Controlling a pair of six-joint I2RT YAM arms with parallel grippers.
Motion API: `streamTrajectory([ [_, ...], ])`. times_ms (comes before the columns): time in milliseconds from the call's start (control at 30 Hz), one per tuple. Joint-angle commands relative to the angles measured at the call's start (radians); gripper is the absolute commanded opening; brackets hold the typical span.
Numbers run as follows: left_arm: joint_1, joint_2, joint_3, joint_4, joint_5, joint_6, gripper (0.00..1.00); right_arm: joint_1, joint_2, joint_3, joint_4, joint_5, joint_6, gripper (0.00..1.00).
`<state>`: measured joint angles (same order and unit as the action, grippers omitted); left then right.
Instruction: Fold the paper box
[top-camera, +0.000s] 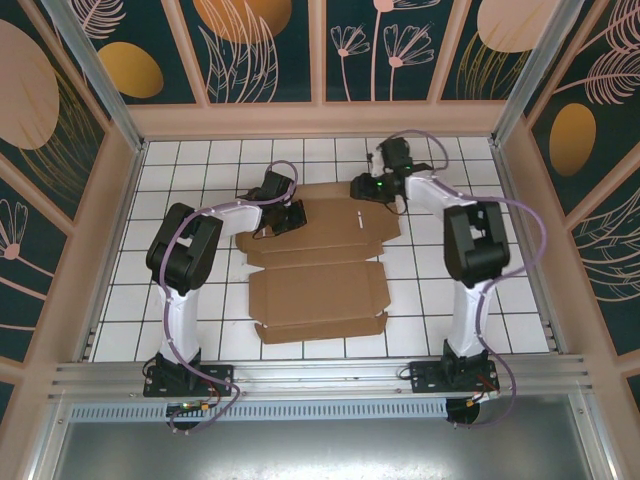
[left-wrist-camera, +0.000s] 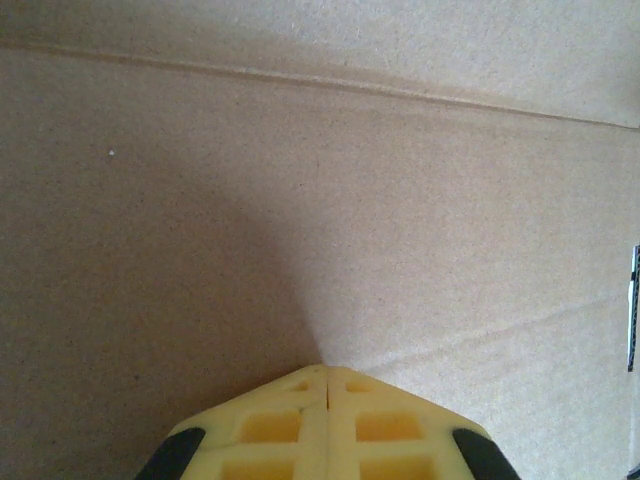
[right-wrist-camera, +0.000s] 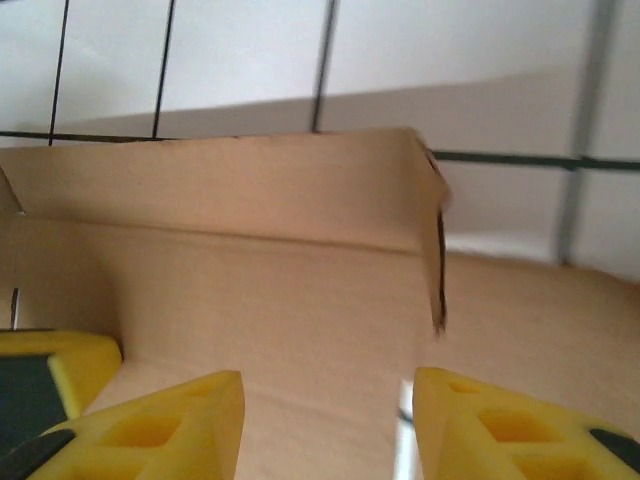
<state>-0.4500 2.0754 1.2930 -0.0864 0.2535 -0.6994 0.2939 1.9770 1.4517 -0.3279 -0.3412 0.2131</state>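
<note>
Tiled table (top-camera: 440, 300) | paper box (top-camera: 320, 290) partly under arms (top-camera: 475, 245) | left tool (left-wrist-camera: 328, 372) closed | right tool (right-wrist-camera: 328, 378) parted

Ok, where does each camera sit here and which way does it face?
Top external: above and behind the arm bases, looking down on the tiled table and flat paper box; left arm and right arm show.
Left wrist: close over the paper box, facing it; shut left end effector at bottom.
Right wrist: low, facing a raised flap and tiles; open right end effector.
All share the box.
</note>
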Motion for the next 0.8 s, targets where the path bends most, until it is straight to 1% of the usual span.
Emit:
streamTrajectory([
  [0,0.007,0.045,0.004,-0.062,-0.037,0.022,0.00,-0.068,-0.087,-0.123,0.067,0.029,-0.004,0.52],
  [100,0.007,0.040,0.003,-0.063,-0.041,0.026,0.00,-0.110,-0.109,-0.202,0.091,0.065,-0.004,0.55],
  [167,0.007,0.039,0.002,-0.062,-0.040,0.025,0.00,-0.136,-0.107,-0.235,0.112,0.040,0.002,0.56],
  [233,0.007,0.040,0.002,-0.061,-0.037,0.025,0.00,-0.157,-0.088,-0.248,0.127,-0.014,0.010,0.56],
  [333,0.008,0.043,-0.001,-0.057,-0.031,0.024,0.00,-0.186,-0.037,-0.241,0.131,-0.135,0.014,0.56],
  [433,0.007,0.042,-0.003,-0.053,-0.025,0.024,0.00,-0.208,0.010,-0.240,0.158,-0.295,0.035,0.55],
  [533,0.007,0.042,-0.003,-0.050,-0.018,0.021,0.00,-0.210,0.045,-0.244,0.186,-0.429,0.057,0.53],
  [600,0.007,0.041,-0.004,-0.047,-0.016,0.020,0.00,-0.207,0.071,-0.246,0.200,-0.481,0.071,0.51],
  [700,0.007,0.043,-0.007,-0.042,-0.011,0.016,0.00,-0.205,0.102,-0.260,0.228,-0.514,0.085,0.51],
  [767,0.007,0.043,-0.010,-0.037,-0.005,0.012,0.00,-0.207,0.129,-0.262,0.241,-0.538,0.097,0.49],
])
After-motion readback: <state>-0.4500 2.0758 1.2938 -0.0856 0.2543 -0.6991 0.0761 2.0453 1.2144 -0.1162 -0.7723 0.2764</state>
